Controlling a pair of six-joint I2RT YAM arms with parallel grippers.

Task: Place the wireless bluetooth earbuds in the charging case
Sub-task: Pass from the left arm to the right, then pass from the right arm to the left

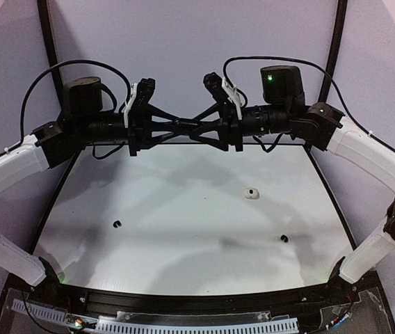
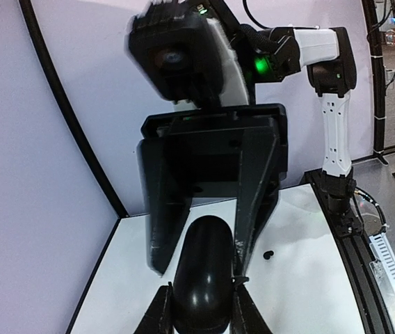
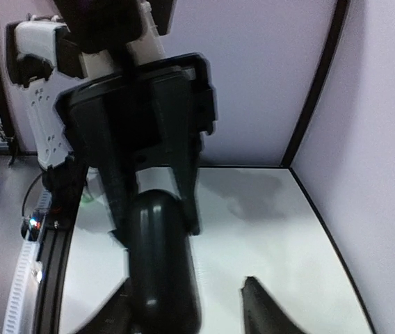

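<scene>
Top external: arms meet above the counter's (image 1: 183, 209) far edge. There the left pincer (image 2: 202, 307) is clamped on a glossy, rounded black case (image 2: 201, 264); the right pincer (image 3: 187, 309) stands apart round its other end. On the matte counter lie one black nub (image 1: 117, 224) near the left edge, another black nub (image 1: 284, 239) toward the right front corner, and a white item (image 1: 252, 194) right of centre. Slick shell: seat right fingers squarely before prying.

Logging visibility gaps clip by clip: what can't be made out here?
Black rounded object, wrist views: left gripper hides its lower end; no lid seam shows.
White item, top view: too small to identify.
Right wrist view: motion blur smears the object's outline.
</scene>
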